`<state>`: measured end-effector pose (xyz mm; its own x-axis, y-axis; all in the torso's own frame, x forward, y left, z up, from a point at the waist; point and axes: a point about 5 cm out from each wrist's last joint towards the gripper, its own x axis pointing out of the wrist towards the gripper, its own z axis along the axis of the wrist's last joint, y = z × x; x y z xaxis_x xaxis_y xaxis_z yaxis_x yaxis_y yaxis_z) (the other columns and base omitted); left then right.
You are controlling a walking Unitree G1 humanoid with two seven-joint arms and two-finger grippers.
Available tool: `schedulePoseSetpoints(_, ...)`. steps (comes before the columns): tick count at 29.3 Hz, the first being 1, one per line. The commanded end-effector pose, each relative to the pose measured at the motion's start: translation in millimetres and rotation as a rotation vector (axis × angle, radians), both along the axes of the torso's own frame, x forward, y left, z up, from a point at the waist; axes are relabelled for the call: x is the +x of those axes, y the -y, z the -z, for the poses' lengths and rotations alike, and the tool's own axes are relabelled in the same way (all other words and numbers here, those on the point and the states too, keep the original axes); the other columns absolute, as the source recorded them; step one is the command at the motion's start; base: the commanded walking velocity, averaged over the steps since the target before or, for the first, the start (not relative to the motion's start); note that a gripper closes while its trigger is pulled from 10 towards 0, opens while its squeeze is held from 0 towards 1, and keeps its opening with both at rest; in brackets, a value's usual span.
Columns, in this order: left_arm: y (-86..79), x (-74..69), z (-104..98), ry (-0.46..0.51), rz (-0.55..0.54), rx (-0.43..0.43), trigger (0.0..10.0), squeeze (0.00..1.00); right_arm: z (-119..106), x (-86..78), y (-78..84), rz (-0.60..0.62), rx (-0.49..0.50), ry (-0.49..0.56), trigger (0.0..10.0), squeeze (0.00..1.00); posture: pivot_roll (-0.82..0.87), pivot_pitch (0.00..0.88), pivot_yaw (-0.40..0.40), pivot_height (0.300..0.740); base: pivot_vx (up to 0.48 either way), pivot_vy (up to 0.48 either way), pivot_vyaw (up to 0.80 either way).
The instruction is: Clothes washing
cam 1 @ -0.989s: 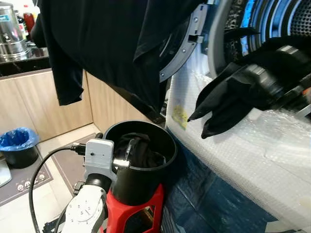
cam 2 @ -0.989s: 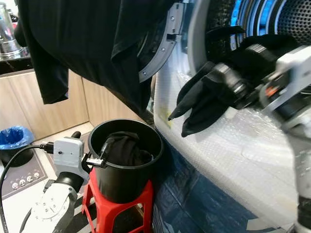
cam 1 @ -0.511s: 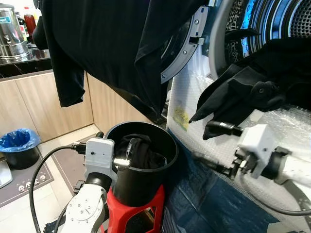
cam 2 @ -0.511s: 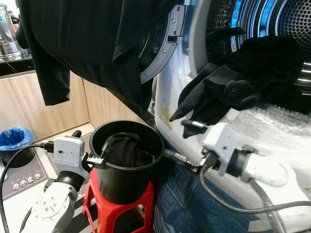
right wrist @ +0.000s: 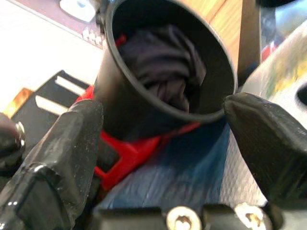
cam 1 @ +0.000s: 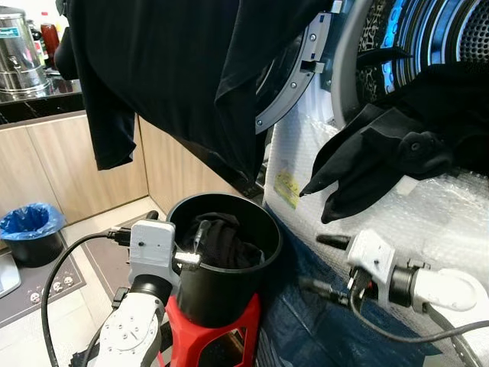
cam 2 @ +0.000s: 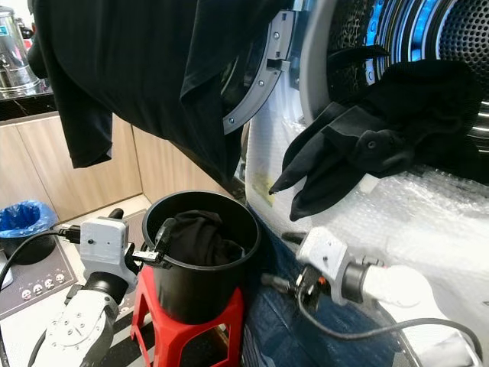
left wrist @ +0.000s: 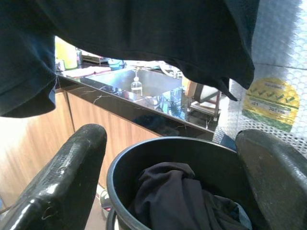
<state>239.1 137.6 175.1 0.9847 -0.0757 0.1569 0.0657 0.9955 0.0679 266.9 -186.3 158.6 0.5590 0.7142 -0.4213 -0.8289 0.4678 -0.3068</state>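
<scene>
Centrally, a black bucket stands on a red stool, holding a bundle of dark clothes that lies below the rim on the side toward the robot. Left gripper: at the bucket's near-left rim, fingers spread wide, one fingertip over the rim above the clothes; nothing held. Right gripper: low, in open air in front of the washing machine, some way to the right of the bucket and short of it; fingers spread wide, empty, pointing toward the bucket. Washing machine: front wrapped in bubble wrap, with a yellow sticker near its left edge; a blue cover hangs below the wrap. Its drum is open, and a black garment lies across the door opening's lower lip, two sleeve ends drooping over the wrapped front, well above the right gripper. The round door stands swung open to the left. Black shirt: draped overhead, its hem hanging above the bucket mouth with open air between. Wooden counter: at far left, carrying a steel urn. On the floor before it, a small bin with a blue liner sits well apart from the stool, with open floor and a dark mat between.
</scene>
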Motion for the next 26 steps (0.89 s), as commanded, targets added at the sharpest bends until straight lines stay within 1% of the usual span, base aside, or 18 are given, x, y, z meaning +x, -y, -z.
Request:
schedulePoseSetpoints(1,2.8,-0.5,-2.8,0.005,0.012,-0.009,10.0,0.00,3.9,2.3,3.0,0.016,-0.035,-0.003,10.0,0.00,0.08,0.000,-0.106,0.740,0.000,0.000,0.00)
schedulePoseSetpoints(2,2.8,-0.5,-2.8,0.005,0.012,-0.009,10.0,0.00,3.9,2.3,3.0,0.016,-0.035,-0.003,10.0,0.00,0.08,0.000,-0.106,0.740,0.000,0.000,0.00)
schedulePoseSetpoints(3,3.3,-0.5,-2.9,0.005,0.014,-0.009,10.0,0.00,6.1,13.8,5.9,0.109,-0.027,0.003,10.0,0.00,0.08,0.000,-0.105,0.740,0.000,0.000,0.00)
schedulePoseSetpoints(4,3.4,-0.5,-2.9,0.005,0.015,-0.010,10.0,0.00,6.8,19.0,7.3,0.145,-0.027,0.013,10.0,0.00,0.08,0.000,-0.106,0.740,0.000,0.000,0.00)
schedulePoseSetpoints(5,3.3,-0.8,-2.8,0.004,0.015,-0.010,10.0,0.00,7.9,27.1,10.5,0.206,-0.033,0.039,10.0,0.00,0.08,0.000,-0.105,0.740,0.000,0.000,0.00)
schedulePoseSetpoints(7,3.2,-0.7,-2.7,0.004,0.015,-0.010,10.0,0.00,8.2,30.3,11.9,0.230,-0.033,0.049,10.0,0.00,0.08,0.000,-0.105,0.740,0.000,0.000,0.00)
schedulePoseSetpoints(9,2.7,-0.7,-2.7,0.004,0.013,-0.009,10.0,0.00,3.2,38.8,14.4,0.268,0.006,0.095,10.0,0.00,0.08,0.000,-0.105,0.740,0.000,0.000,0.00)
schedulePoseSetpoints(10,2.7,-0.6,-2.7,0.004,0.012,-0.009,10.0,0.00,2.8,39.9,15.0,0.276,0.009,0.100,10.0,0.00,0.08,0.000,-0.105,0.740,0.000,0.000,0.00)
schedulePoseSetpoints(12,3.4,-0.6,-3.0,0.005,0.013,-0.008,10.0,0.00,0.6,42.8,13.7,0.270,0.047,0.100,10.0,0.00,0.09,0.000,-0.106,0.740,0.000,0.000,0.00)
schedulePoseSetpoints(14,3.6,-1.0,-3.3,0.006,0.013,-0.009,10.0,0.00,-5.2,46.9,10.5,0.271,0.126,0.112,10.0,0.00,0.09,0.000,-0.107,0.740,0.000,0.000,0.00)
schedulePoseSetpoints(15,3.3,-1.3,-3.4,0.007,0.011,-0.009,10.0,0.00,-9.8,48.1,7.9,0.258,0.181,0.119,10.0,0.00,0.09,0.000,-0.107,0.740,0.000,0.000,0.00)
schedulePoseSetpoints(17,3.1,-1.4,-3.5,0.007,0.011,-0.009,10.0,0.00,-13.6,47.2,4.8,0.226,0.232,0.111,10.0,0.00,0.09,0.000,-0.107,0.740,0.000,0.000,0.00)
schedulePoseSetpoints(19,3.3,-1.4,-3.4,0.006,0.011,-0.009,10.0,0.00,-17.4,48.1,3.1,0.221,0.249,0.134,10.0,0.00,0.09,0.000,-0.108,0.740,0.000,0.000,0.00)
schedulePoseSetpoints(21,3.5,-1.4,-3.3,0.006,0.011,-0.010,10.0,0.00,-20.3,52.1,2.6,0.244,0.273,0.141,10.0,0.00,0.09,0.000,-0.109,0.740,0.000,0.000,0.00)
schedulePoseSetpoints(23,4.2,-1.5,-3.2,0.006,0.013,-0.011,10.0,0.00,-24.6,55.4,0.8,0.252,0.316,0.142,10.0,0.00,0.09,0.000,-0.109,0.740,0.000,0.000,0.00)
schedulePoseSetpoints(24,5.0,-1.5,-3.1,0.006,0.014,-0.012,10.0,0.00,-29.8,54.5,-4.0,0.209,0.366,0.137,10.0,0.00,0.09,0.000,-0.112,0.740,0.000,0.000,0.00)
schedulePoseSetpoints(26,5.3,-1.5,-3.1,0.006,0.015,-0.013,10.0,0.00,-32.4,53.7,-6.5,0.187,0.381,0.143,10.0,0.00,0.09,0.000,-0.112,0.740,0.000,0.000,0.00)
